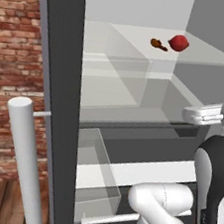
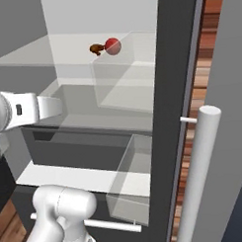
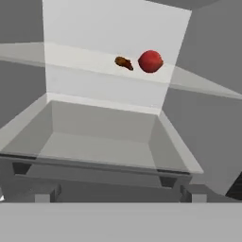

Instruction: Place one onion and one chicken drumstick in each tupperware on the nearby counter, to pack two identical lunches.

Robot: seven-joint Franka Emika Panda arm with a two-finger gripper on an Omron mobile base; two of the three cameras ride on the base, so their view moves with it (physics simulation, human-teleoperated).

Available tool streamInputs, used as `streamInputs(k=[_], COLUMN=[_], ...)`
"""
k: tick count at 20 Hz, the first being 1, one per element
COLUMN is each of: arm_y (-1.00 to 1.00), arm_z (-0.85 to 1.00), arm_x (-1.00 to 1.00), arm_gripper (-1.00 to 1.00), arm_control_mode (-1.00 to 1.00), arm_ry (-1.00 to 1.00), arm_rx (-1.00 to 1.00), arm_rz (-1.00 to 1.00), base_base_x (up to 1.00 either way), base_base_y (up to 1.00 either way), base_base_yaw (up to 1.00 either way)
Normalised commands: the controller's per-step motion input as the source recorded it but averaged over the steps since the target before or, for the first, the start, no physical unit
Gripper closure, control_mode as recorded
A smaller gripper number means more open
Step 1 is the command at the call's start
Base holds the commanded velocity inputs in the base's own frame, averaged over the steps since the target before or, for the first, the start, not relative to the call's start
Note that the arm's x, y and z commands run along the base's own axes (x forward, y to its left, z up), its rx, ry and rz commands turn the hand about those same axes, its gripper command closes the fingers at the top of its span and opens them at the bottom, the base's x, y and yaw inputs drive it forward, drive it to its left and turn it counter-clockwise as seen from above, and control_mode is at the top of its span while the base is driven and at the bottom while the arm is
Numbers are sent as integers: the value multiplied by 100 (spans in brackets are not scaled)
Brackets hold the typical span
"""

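Observation:
A bright red onion (image 1: pixel 178 43) (image 2: pixel 112 45) (image 3: pixel 151 61) rests on the fridge's upper glass shelf. Just to its left lies an orange-brown chicken drumstick (image 1: pixel 158 44) (image 2: pixel 95 48) (image 3: pixel 124 62). My gripper (image 1: pixel 187 114) (image 2: pixel 59 105) (image 3: pixel 120 193) hovers in front of the open fridge, below the shelf and well short of both foods. It is open with nothing between its fingers; the fingertips (image 3: pixel 45 192) stand wide apart. The tupperware and the counter are out of view.
A clear bin (image 3: pixel 104 137) sits straight ahead of the hand, under the shelf. Lower down, a second clear bin (image 1: pixel 95 181) (image 2: pixel 132 182) hangs over the fridge's white floor. The dark fridge door edge (image 1: pixel 55 101) and its silver handle (image 1: pixel 25 162) (image 2: pixel 199 174) stand to the side, by a brick wall (image 1: pixel 9 70).

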Motion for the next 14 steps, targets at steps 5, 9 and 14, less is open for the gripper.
streamInputs(k=[5, 9, 14], arm_y=[0, 0, 0], arm_z=[33, 23, 32], arm_x=[15, 21, 39], arm_gripper=[-100, -100, -100], arm_control_mode=[-100, -100, -100], arm_ry=[-8, -3, 0], arm_rx=[11, 17, 14], arm_rz=[-1, 0, 0], base_base_x=[0, 0, 0], base_base_y=[0, 0, 0], base_base_yaw=[0, 0, 0])
